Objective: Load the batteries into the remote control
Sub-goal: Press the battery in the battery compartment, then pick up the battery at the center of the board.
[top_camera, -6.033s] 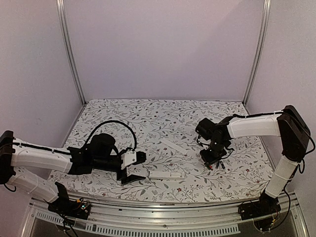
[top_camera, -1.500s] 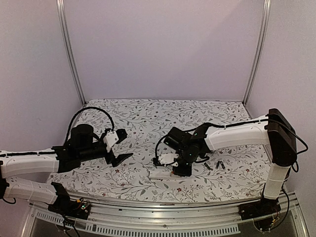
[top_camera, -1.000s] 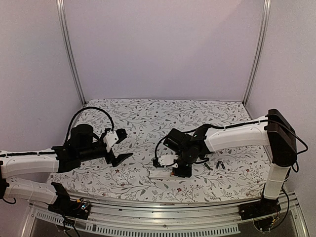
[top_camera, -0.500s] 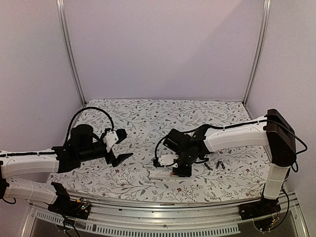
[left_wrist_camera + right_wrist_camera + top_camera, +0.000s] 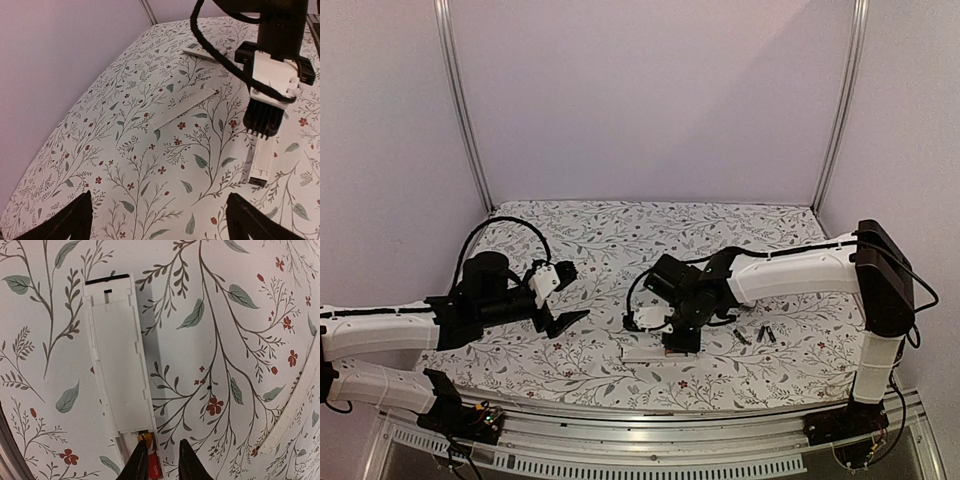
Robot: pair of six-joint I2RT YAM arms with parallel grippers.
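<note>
The red battery [image 5: 154,467] lay at the near end of the open-backed white remote [image 5: 117,375], its brass tip pointing away from that end. It sat between the fingers of the right tool [image 5: 163,442], hard against one finger, with a gap to the other. The fingers stood narrowly parted; whether they gripped the cell could not be told. From above, this tool hung over the right end of the remote, near the front middle of the counter [image 5: 620,230]. The left tool [image 5: 159,195] was spread wide and empty, well to the left, above bare cloth.

The counter wore a white cloth printed with green leaves and small red flowers. Plain lilac walls [image 5: 650,100] enclosed it, with metal posts [image 5: 460,110] at the back corners.

There were two arms, one red cell and about three dark cells [image 5: 765,335] lying loose to the right, too small to count surely. A long white strip [image 5: 182,107] and one more flat white piece [image 5: 200,50] lay farther back.
</note>
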